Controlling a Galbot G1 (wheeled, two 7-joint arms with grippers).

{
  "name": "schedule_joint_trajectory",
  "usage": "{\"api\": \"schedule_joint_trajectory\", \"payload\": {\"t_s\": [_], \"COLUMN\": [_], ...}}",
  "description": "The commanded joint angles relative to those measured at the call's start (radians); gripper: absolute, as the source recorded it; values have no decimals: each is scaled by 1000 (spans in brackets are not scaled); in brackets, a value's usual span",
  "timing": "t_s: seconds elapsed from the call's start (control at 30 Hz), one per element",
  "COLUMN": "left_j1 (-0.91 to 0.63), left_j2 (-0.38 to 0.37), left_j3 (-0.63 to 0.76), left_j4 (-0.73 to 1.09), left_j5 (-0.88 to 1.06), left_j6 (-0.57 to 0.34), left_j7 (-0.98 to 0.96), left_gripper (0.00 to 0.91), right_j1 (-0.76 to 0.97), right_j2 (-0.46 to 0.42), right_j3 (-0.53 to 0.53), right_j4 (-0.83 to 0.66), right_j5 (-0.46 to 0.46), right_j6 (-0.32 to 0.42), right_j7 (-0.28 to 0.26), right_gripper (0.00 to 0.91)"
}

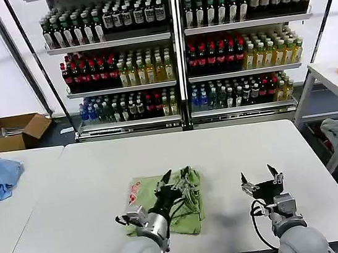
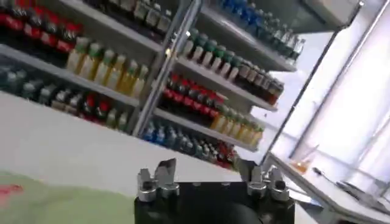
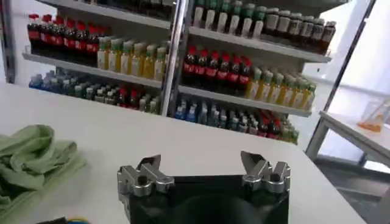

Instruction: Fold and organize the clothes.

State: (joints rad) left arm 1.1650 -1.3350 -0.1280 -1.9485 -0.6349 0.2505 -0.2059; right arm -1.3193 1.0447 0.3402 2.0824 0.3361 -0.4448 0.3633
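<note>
One soft, light green polo shirt lies bunched and wrinkly on the smooth white table. Above it, the left gripper is wide open and holds nothing. Beside the shirt, the right gripper is open and empty too.
</note>
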Motion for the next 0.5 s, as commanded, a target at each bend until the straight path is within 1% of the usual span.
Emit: {"api": "schedule_joint_trajectory", "payload": {"t_s": [0.03, 0.17, 0.33, 0.5], "left_j1": [133, 152, 158, 144], "left_j2": [164, 166, 144, 140], "left_j3": [-306, -319, -291, -257], "left_j4": [-4, 23, 74, 97], "left_j5": [177, 193, 224, 151], "left_j6": [-9, 19, 67, 94], "left_j7": [10, -4, -8, 2], "left_gripper": [907, 907, 907, 907], "right_j1": [5, 5, 1, -4], "right_j2": [3, 6, 6, 5], "right_j3": [-3, -4, 3, 8], "right_j4": [-6, -7, -6, -4], "right_j5": [-1, -3, -5, -6], "right_j6": [1, 1, 0, -3], "right_j7": [0, 0, 1, 3], "right_gripper": [907, 907, 907, 907]}}
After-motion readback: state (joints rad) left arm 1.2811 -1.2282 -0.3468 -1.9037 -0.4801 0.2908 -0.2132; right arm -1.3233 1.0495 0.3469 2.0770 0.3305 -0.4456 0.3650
